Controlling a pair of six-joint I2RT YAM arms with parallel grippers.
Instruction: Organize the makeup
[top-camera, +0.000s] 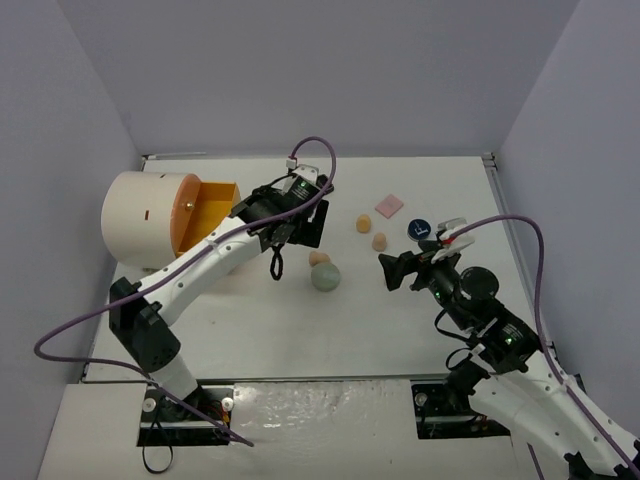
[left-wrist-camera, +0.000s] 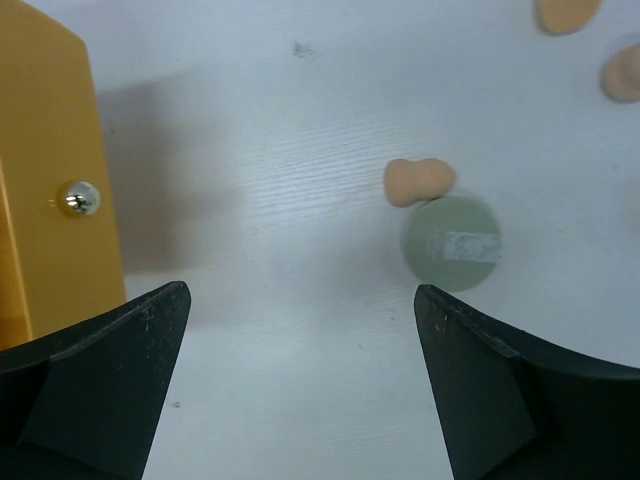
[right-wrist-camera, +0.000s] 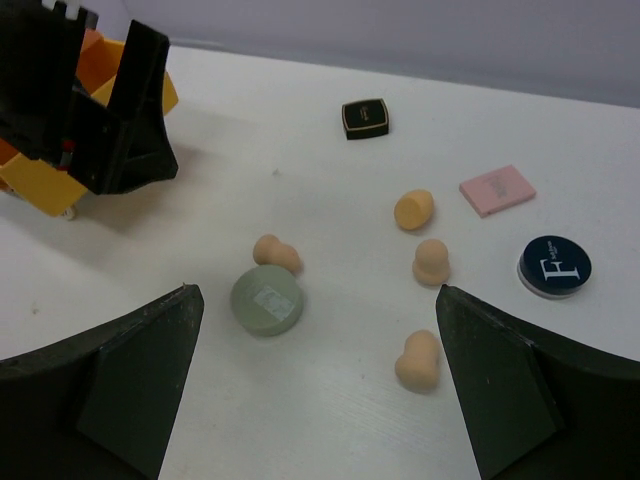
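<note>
My left gripper stands open above bare table, just right of the orange drawer front. Nothing is between its fingers. A pale green disc lies touching a peach sponge. My right gripper is open over the makeup, holding nothing. Its view shows the disc, several sponges, a pink square pad, a dark round compact and a black square compact.
A large cream cylinder lies at the table's left with its orange drawer pulled out toward the left gripper. A metal knob sits on the drawer front. Grey walls close in the table on three sides.
</note>
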